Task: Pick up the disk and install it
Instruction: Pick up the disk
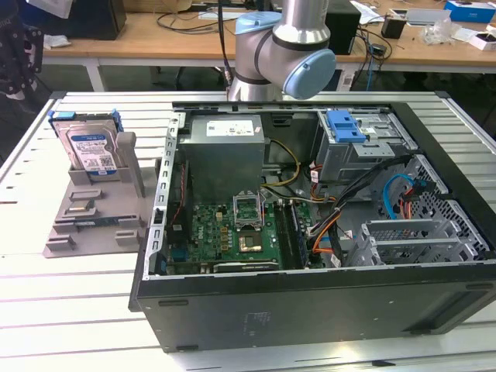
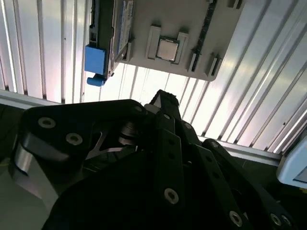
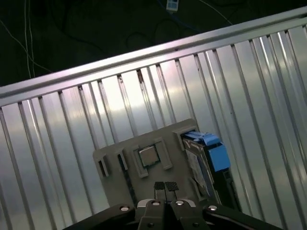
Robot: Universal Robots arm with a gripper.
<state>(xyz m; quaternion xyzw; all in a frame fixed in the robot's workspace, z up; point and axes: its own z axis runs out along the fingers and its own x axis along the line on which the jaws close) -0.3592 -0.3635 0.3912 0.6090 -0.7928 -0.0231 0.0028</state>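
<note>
Black pincer (image 3: 165,186) sits closed, first wrist view; disk (image 1: 89,149) upright, exterior view.

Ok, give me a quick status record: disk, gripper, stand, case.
disk: upright in the grey stand, not yet picked up
gripper: shut, empty, pointing at the stand, clear of the disk
stand: on the slatted table, at the exterior view's left of the case
case: open, board exposed
cage: grey with a blue latch, inside the case
</note>
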